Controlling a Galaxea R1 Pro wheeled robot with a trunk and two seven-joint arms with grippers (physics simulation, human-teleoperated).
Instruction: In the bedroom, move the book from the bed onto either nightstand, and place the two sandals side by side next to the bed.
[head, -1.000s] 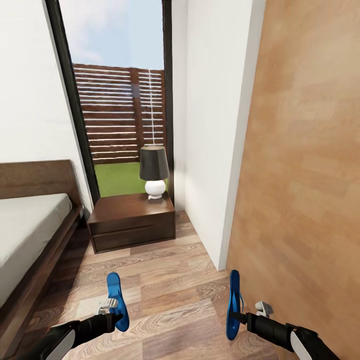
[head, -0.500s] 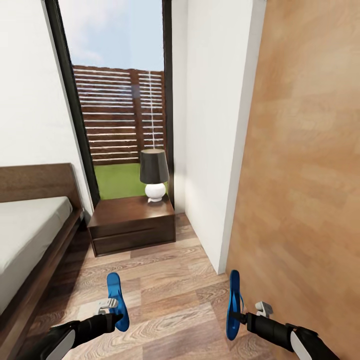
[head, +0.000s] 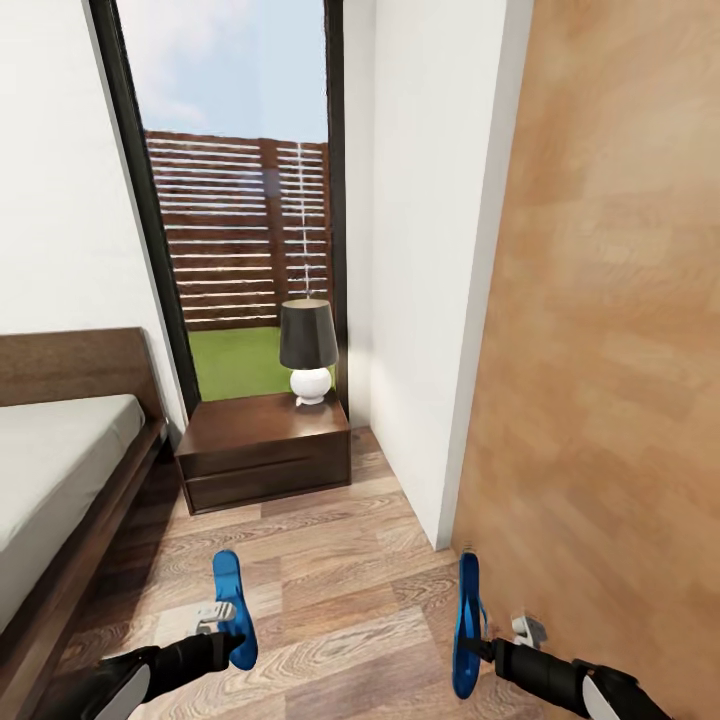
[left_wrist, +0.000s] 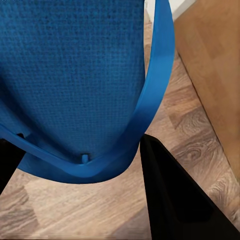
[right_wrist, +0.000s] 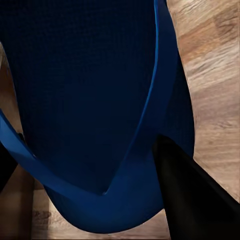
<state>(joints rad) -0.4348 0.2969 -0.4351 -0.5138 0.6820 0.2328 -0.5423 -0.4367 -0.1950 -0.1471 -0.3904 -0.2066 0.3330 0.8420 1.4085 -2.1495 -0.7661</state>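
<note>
— Beside the bed, what have you got?
— My left hand grips one sandal, my right hand the other sandal, both above the floor.
— Risk?
— Dropped from here, they'd likely land well apart; the right one hangs near the wooden panel.

Both pincers clamped, arms forward

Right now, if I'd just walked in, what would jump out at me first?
Two bright blue sandals, one held up in the left gripper, the left sandal, and one in the right gripper, the right sandal, above the wood floor. Ahead stands a dark nightstand carrying a black-shaded lamp, the bed at left.
</note>
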